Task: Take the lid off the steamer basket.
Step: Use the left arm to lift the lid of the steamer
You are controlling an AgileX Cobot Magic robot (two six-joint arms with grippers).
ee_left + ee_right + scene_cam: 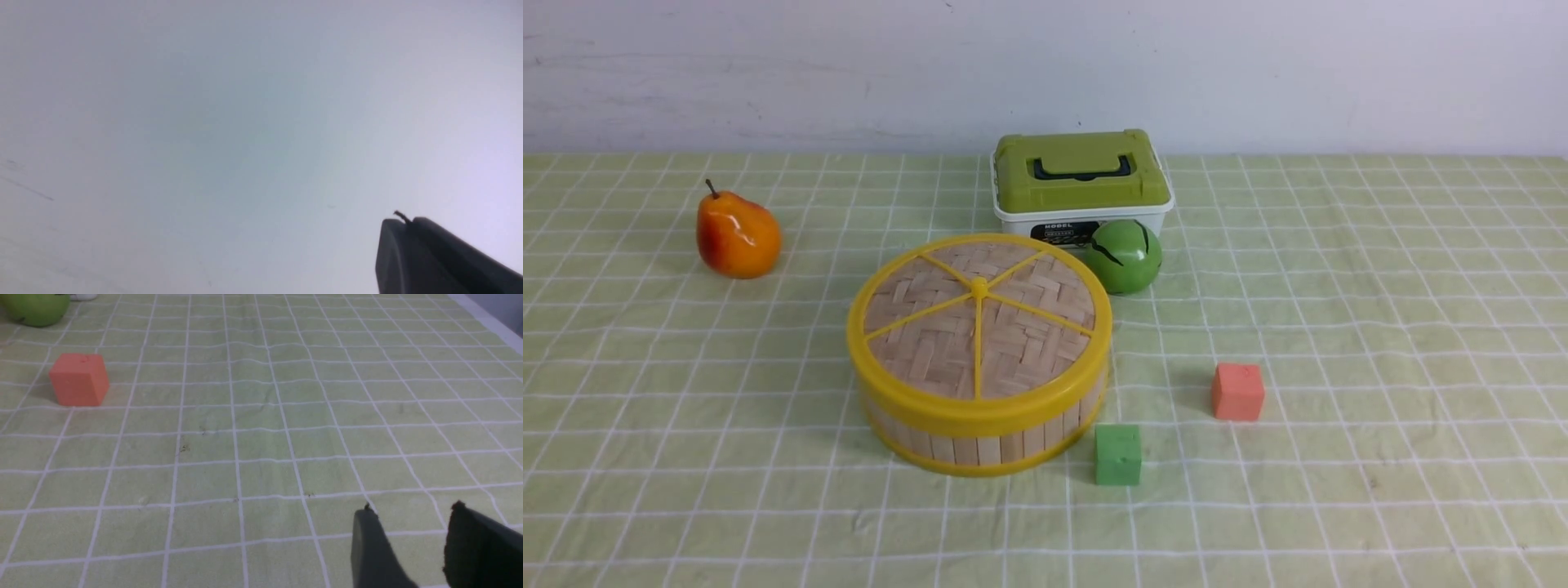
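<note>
The lid (978, 320), a woven bamboo disc with a yellow rim, spokes and centre knob, sits flat on the steamer basket (980, 437), a round tub of bamboo slats with yellow rims, at the middle of the table. Neither gripper shows in the front view. My left gripper (402, 222) is shut and empty, its fingers pressed together, facing a blank grey wall. My right gripper (412, 512) is open and empty above bare tablecloth, to the right of the orange cube (79, 379). The lid and basket do not show in either wrist view.
A white box with a green lid (1080, 184) stands behind the basket, a green ball (1125, 256) beside it. An orange pear (737, 234) lies at the left. A green cube (1117, 454) and the orange cube (1237, 391) sit right of the basket.
</note>
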